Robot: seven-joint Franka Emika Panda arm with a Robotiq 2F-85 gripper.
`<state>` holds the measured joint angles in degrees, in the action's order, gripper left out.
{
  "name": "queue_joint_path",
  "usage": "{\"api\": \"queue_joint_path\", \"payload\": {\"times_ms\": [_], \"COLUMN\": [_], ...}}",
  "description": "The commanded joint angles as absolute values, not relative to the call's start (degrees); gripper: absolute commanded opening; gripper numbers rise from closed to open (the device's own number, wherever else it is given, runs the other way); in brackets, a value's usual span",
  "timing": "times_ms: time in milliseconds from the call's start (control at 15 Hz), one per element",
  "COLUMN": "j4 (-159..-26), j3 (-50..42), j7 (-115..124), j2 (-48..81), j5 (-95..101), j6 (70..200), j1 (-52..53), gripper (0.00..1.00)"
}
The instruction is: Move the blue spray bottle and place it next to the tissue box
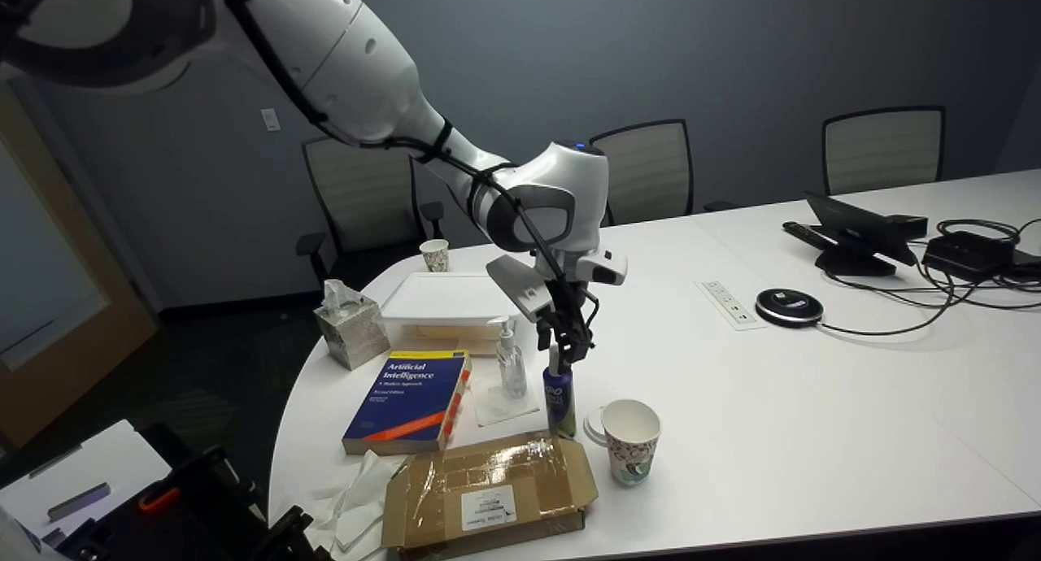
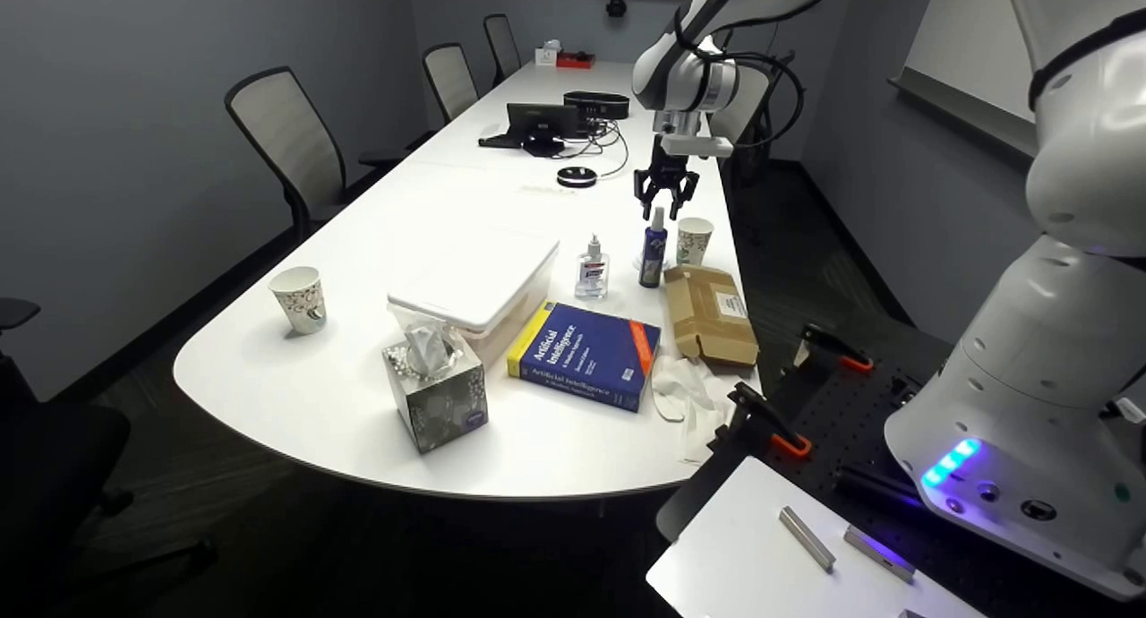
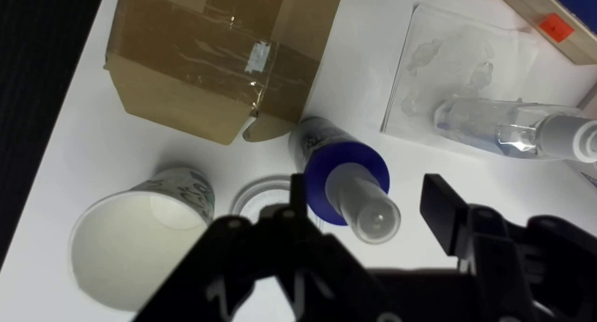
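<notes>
The slim dark-blue spray bottle, with a pale top, stands upright on the table in both exterior views (image 1: 559, 402) (image 2: 654, 258). In the wrist view the bottle (image 3: 350, 175) is seen from above, its pale top between the fingers. My gripper (image 1: 561, 345) is open just above the bottle; it also shows in an exterior view (image 2: 660, 210) and in the wrist view (image 3: 366, 200). A gap shows between the right finger and the bottle. The grey patterned tissue box (image 1: 354, 333) with white tissue stands near the table's rounded end (image 2: 439, 412). It is out of the wrist view.
A brown cardboard box (image 1: 488, 484) and a patterned paper cup (image 1: 631, 447) with its lid (image 1: 595, 425) off are close to the bottle. A clear sanitizer bottle (image 2: 592, 273), a blue book (image 2: 586, 349) and a white-lidded container (image 2: 479, 278) lie between it and the tissue box.
</notes>
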<state>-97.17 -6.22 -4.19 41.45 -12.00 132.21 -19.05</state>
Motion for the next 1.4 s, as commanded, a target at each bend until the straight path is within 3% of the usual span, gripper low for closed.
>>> {"api": "queue_joint_path", "payload": {"times_ms": [0,267,800,1333], "j4": [-96.6,-96.6,-98.0,-106.3], "j3": [-5.7,-5.8,-6.9,-11.2], "j7": [-4.1,-4.0,-2.2,9.1], "j2": [41.7,41.8,38.5,24.6], "j5": [-13.1,-13.0,-11.3,-1.0], "j6": [132.9,133.1,132.5,131.6], "j1": [-19.6,-19.5,-17.8,-8.4], "gripper": [0.36,0.05,0.07,0.07]}}
